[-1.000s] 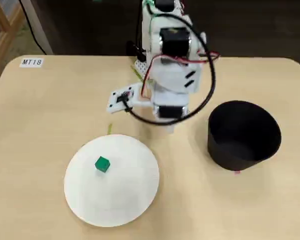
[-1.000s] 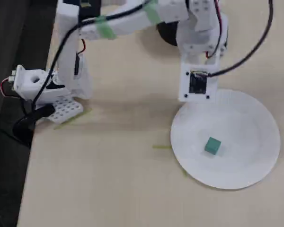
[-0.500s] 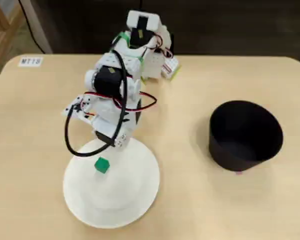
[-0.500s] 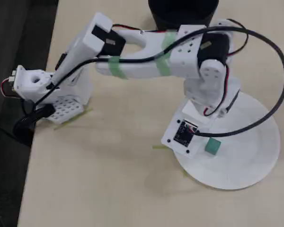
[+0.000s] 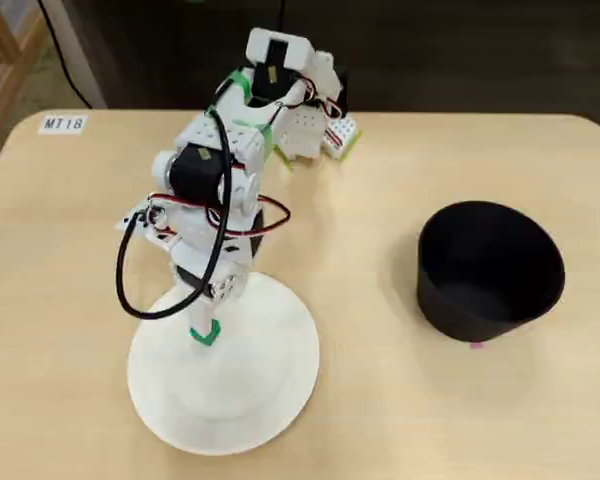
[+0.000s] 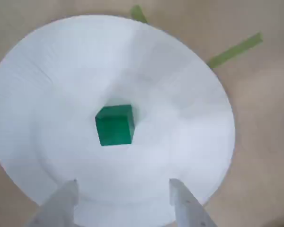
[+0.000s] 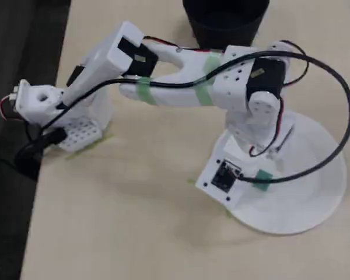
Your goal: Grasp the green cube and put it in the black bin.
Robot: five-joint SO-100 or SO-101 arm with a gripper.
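The green cube [image 6: 114, 125] lies in the middle of the white plate [image 6: 189, 90]. In the wrist view my gripper [image 6: 124, 189] is open above the plate, and the cube sits just beyond the two fingertips, centred on the gap and not touched. In a fixed view the cube [image 5: 205, 333] peeks out under the gripper [image 5: 210, 312] over the plate [image 5: 270, 400]. It also shows as a green spot [image 7: 261, 177] in a fixed view. The black bin [image 5: 490, 270] stands empty to the right of the plate, and at the top edge [image 7: 224, 17] in a fixed view.
Two thin green tape strips [image 6: 234, 49] lie on the table beyond the plate. The arm's base [image 5: 310, 125] stands at the table's far edge. A white label [image 5: 62, 124] sits at the far left corner. A black cable [image 5: 130, 270] loops beside the arm.
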